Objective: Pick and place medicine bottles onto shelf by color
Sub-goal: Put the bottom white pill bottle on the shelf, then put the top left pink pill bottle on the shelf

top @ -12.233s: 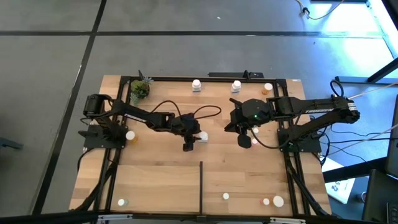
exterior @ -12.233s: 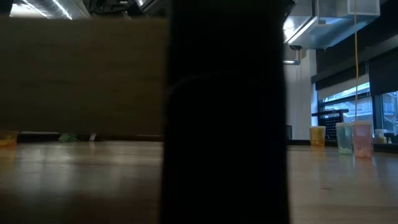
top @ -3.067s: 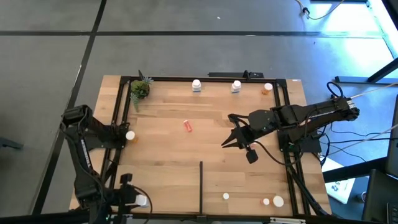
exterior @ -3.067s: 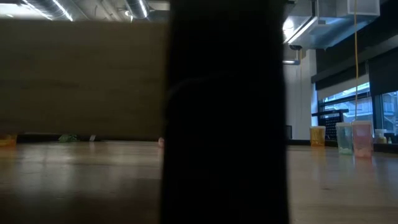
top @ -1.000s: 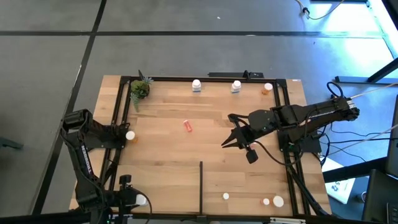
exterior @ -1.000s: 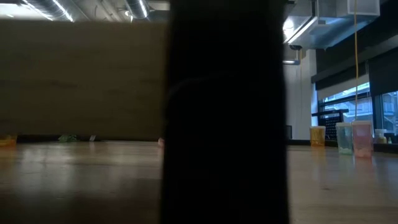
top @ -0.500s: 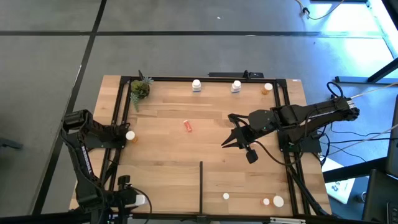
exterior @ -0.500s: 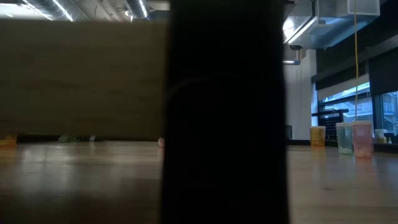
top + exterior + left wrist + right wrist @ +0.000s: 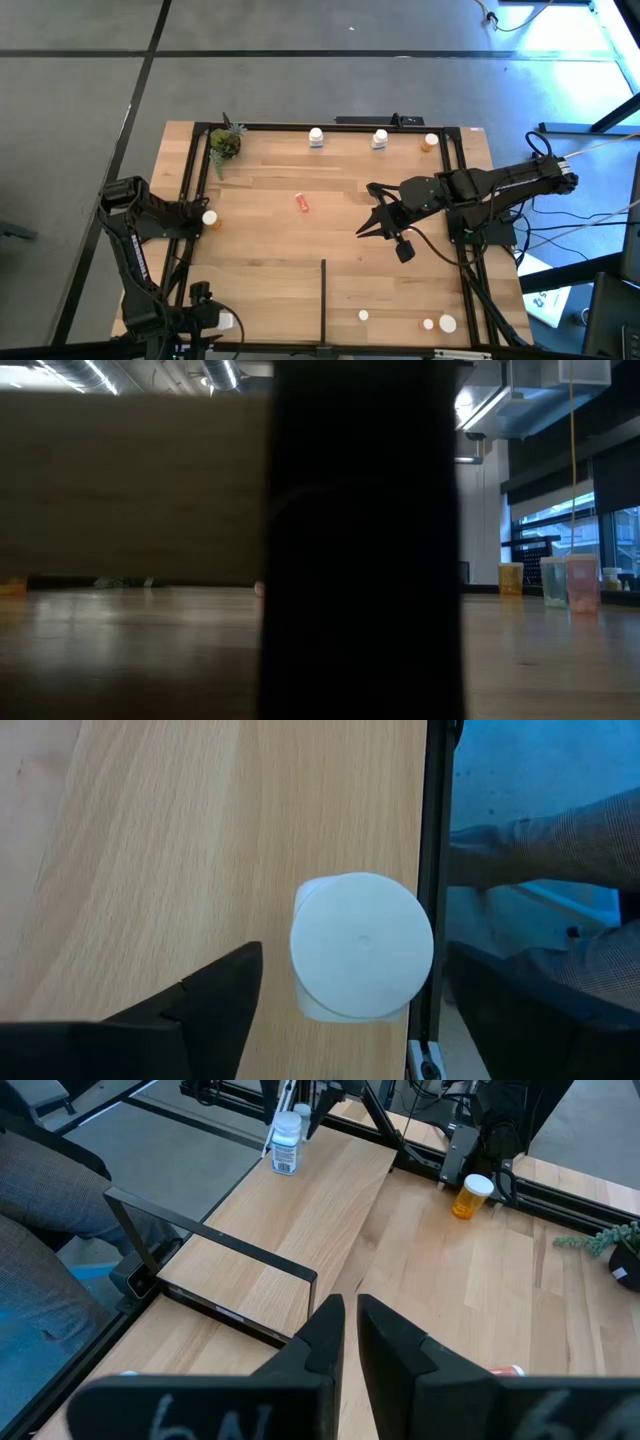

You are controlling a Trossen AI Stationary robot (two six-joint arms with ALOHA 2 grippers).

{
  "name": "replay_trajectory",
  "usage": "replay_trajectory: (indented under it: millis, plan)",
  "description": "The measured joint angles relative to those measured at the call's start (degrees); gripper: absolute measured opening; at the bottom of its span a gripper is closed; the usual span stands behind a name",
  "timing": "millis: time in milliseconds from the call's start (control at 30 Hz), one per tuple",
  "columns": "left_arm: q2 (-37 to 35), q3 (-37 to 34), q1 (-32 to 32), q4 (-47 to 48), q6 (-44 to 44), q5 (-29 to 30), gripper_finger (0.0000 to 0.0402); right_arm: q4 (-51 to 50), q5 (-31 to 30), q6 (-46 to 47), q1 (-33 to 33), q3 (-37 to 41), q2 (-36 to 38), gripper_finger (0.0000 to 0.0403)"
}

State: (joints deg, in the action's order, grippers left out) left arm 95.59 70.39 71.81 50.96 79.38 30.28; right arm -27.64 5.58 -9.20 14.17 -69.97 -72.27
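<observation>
Now | left gripper (image 9: 222,321): at the shelf's (image 9: 270,270) near-left corner, jaws apart around a white bottle (image 9: 361,946) standing by the black frame bar | right gripper (image 9: 366,229): mid-shelf, jaws together, empty | red bottle (image 9: 303,202): lying at shelf centre

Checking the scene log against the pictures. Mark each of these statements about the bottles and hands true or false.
1. The left hand is at the near-left corner, over a white bottle. True.
2. The right hand holds a bottle. False: it is shut and empty, above the middle of the shelf.
3. A red bottle lies on its side mid-shelf. True.
4. The potted plant stands at the near-right corner. False: far-left corner.
</observation>
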Motion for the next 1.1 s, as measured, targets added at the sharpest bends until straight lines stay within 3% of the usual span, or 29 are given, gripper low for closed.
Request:
replay_trajectory:
  millis: [333, 700, 933, 1100]
  plan:
    - [-2.26, 0.07, 0.00, 0.45, -1.84, 0.10, 0.0314, 0.00, 0.00, -0.04, 0.00, 0.00, 0.00, 0.0036]
    - [-8.42, 0.09, -0.71, 7.16, -2.66, 0.19, 0.0311, 0.00, 0.00, -0.06, 0.00, 0.00, 0.00, 0.0036]
    - [-12.54, 0.09, -6.62, 12.78, -1.82, 0.37, 0.0315, 0.00, 0.00, -0.06, 0.00, 0.00, 0.02, 0.0036]
    - [-14.87, 0.09, -14.67, 16.47, -1.47, 0.27, 0.0310, 0.00, 0.01, -0.06, 0.00, 0.00, 0.00, 0.0036]
